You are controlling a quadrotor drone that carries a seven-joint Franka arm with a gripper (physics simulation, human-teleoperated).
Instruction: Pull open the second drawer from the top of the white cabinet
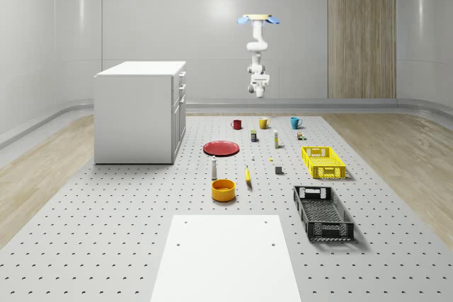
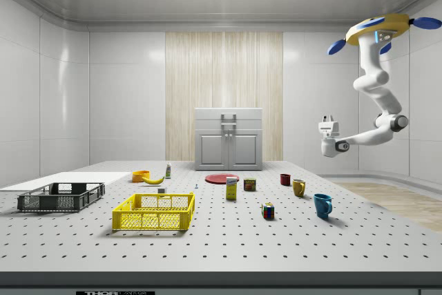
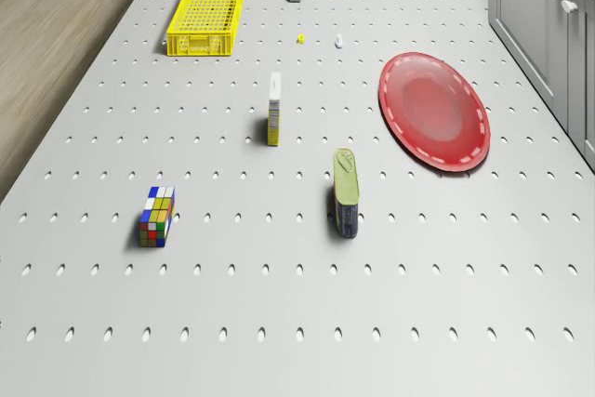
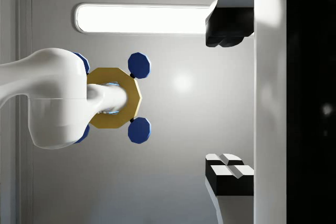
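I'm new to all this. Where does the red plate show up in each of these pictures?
Whole-scene view: the red plate lies on the table, just right of the white cabinet.
Side view: the plate lies low in the middle, in front of the cabinet.
Drone view: the plate lies flat beside the cabinet's front.
Shared landmark: the white cabinet.

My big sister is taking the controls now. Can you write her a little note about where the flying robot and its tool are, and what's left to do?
Tool: open, holding nothing, up in the air.
Drone: hovers high over the far end of the table, beyond the mugs, well away from the white cabinet.
Cabinet: stands on the whole-scene view's left of the table; its drawers look shut.
Done: nothing yet.
Left: fly to the cabinet front, grip the second drawer's handle from the top, pull it open.
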